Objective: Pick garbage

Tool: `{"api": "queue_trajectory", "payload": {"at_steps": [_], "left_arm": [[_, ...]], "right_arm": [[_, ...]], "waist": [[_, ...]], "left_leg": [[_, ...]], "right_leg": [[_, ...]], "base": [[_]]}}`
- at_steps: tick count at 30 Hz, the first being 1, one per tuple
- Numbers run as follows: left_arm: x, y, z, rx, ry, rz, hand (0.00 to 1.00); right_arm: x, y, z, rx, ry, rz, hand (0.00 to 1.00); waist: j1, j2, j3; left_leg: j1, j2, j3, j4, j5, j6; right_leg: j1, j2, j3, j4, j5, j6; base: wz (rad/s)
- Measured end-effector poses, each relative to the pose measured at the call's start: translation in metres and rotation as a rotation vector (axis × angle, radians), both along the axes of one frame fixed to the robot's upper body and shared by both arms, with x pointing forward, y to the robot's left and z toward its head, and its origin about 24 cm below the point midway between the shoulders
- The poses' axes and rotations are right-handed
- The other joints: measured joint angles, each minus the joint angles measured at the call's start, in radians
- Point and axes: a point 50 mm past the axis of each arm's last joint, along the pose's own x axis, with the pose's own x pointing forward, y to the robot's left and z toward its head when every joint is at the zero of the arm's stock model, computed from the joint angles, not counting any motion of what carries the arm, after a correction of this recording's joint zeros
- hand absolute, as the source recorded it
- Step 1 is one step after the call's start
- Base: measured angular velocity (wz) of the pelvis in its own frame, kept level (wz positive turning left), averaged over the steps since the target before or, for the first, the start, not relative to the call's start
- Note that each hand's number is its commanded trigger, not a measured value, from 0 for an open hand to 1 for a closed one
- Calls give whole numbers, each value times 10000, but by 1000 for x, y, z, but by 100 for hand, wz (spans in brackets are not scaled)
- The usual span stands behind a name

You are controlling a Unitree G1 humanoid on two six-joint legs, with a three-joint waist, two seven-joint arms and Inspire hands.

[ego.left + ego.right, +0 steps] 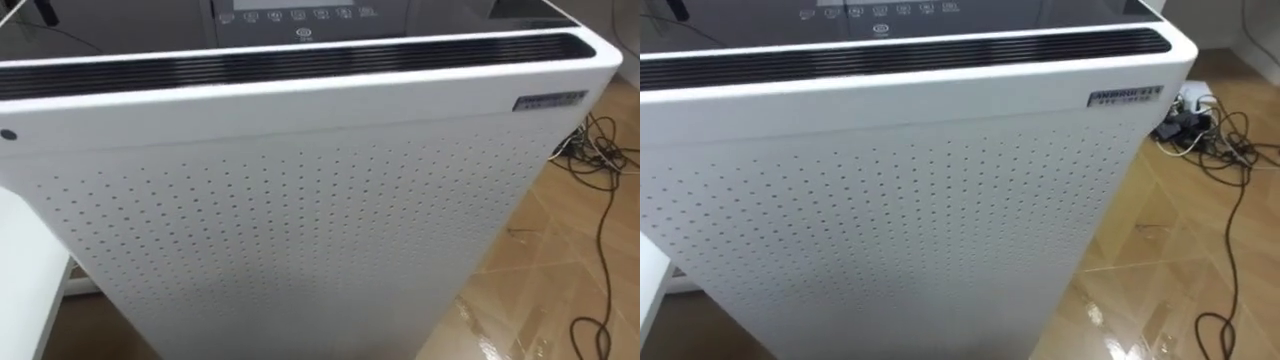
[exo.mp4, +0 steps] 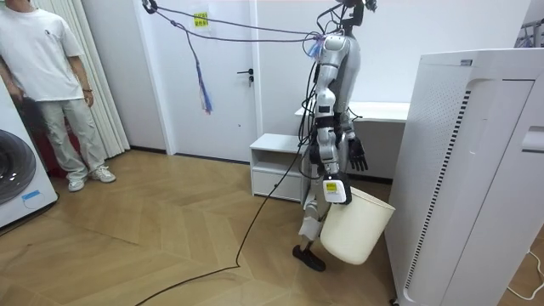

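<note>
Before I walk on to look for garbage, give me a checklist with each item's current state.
1. Bucket grip: cream plastic bucket hangs tilted from the right hand: ok.
2. Free hand: left hand open, empty: ok.
3. Way ahead: tall white perforated appliance stands right before the robot: not ok.
4. Garbage located: cannot tell.
5. Floor: loose dark cables lie on the wood floor right of the appliance: not ok.
6. Person stands far off at the room view's left: ok.

You have a light brown herringbone wooden floor [image 2: 170, 229] carrying a tall white perforated air purifier [image 1: 300, 220], with tangled dark and white cables [image 1: 1188, 118] lying beside it.
</note>
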Motion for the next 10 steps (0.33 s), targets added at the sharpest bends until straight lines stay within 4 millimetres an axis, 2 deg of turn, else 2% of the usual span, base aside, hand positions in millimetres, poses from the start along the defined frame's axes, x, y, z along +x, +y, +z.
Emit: {"api": "queue_trajectory", "payload": {"at_steps": [6,10], "left_arm": [[-23,8,-4,-368,615,2173,0],[-29,11,-6,-498,850,2969,0]], "right_arm": [[-12,0,-3,86,461,-494,100],[-14,-1,-3,96,643,-596,100]], "waist": [[190,9,12],[267,38,21]], "left_leg": [[506,-24,-112,-187,-13,-11],[600,-28,-149,-185,-20,-14]], "right_leg": [[578,17,-73,-247,-13,56],[708,14,-123,-254,-16,61]], "base": [[5],[3]]}}
